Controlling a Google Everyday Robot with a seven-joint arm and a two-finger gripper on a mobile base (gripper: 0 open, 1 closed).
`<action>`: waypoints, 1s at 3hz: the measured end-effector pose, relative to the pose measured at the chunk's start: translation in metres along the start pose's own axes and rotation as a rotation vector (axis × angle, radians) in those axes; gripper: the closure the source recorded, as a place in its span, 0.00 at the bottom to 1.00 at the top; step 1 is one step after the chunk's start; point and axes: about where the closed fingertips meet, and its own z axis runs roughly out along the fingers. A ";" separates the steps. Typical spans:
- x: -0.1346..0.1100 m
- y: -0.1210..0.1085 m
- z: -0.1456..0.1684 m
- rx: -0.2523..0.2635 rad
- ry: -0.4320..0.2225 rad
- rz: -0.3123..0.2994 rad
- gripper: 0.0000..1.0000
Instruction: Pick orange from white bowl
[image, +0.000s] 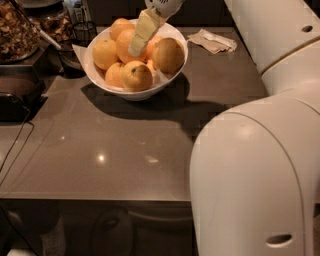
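The white bowl stands at the back of the grey table and holds several oranges. The orange, large and deep orange, lies in the middle of the pile. A paler one with a dark stem dot is at the front, and a duller brownish one is at the right. My gripper reaches down from the top edge into the bowl, slanted down-left, with its pale yellow tip right at the orange's right side. Whether it touches the fruit does not show.
A crumpled napkin lies right of the bowl. A container of dark dried food, jars and a black tray crowd the left edge, with a cable. My white arm fills the right foreground.
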 end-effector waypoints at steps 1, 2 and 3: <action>-0.008 -0.002 0.007 -0.012 0.001 -0.003 0.18; -0.018 -0.004 0.016 -0.021 0.010 -0.009 0.22; -0.026 -0.005 0.028 -0.030 0.022 -0.016 0.26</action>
